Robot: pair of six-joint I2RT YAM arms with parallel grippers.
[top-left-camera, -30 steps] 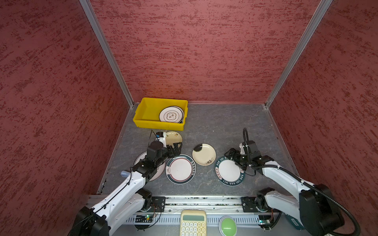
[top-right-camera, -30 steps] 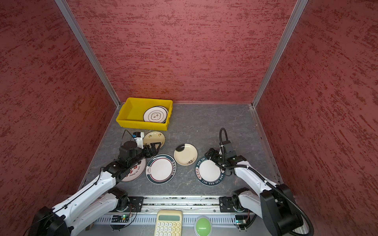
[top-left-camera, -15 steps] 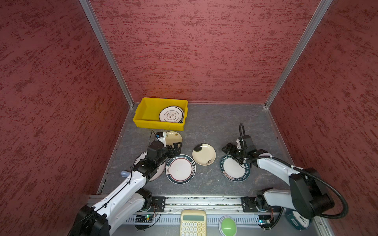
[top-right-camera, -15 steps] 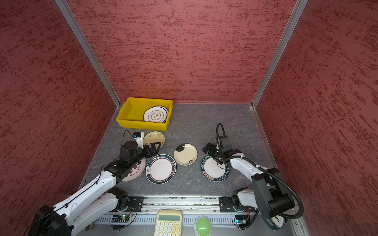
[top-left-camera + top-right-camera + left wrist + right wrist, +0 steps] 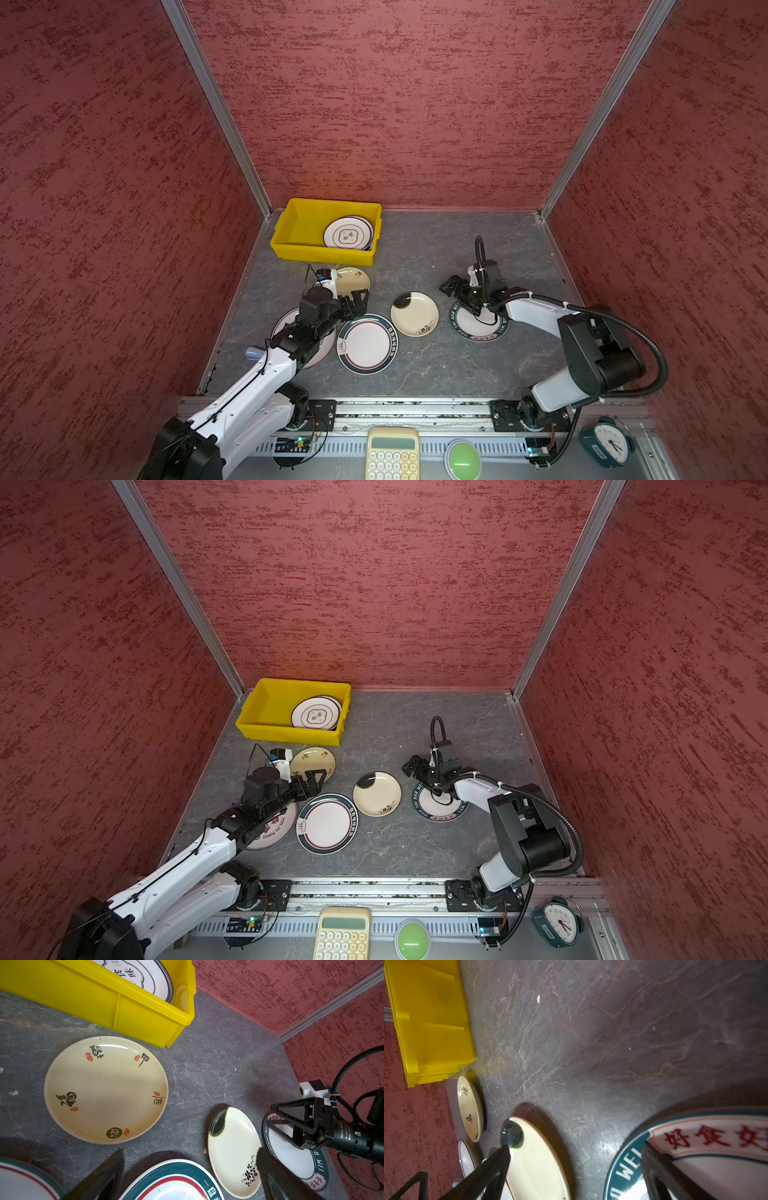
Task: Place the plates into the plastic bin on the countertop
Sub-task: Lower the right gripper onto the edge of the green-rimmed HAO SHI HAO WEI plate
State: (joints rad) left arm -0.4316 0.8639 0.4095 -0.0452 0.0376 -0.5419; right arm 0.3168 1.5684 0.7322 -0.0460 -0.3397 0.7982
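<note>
Reading the dark grey stone-look countertop (image 5: 457, 249) as a dial with twelve at the back wall, the bright yellow rectangular plastic bin (image 5: 320, 254) is sitting at eleven o'clock. It is holding a small stack of round white dark-rimmed plates (image 5: 348, 237); how many, I cannot tell.

Five plates are waiting outside:
- a cream calligraphy plate (image 5: 355, 279) at ten
- a cream plate with a black patch (image 5: 415, 316) near the centre
- a white plate with a green-and-red rim (image 5: 367, 344) at seven
- a white red-lettered plate (image 5: 276, 833) at eight, lying partly under the left arm
- a white teal-rimmed lettered plate (image 5: 478, 328) at four

The left gripper (image 5: 358, 300) is hovering between the calligraphy and green-rimmed plates, jaws spread wide and empty. The right gripper (image 5: 457, 293) is hanging over the teal-rimmed plate's ten o'clock edge, equally wide and empty.

By my judgement a good part is remaining: all five need lifting into the bin.
</note>
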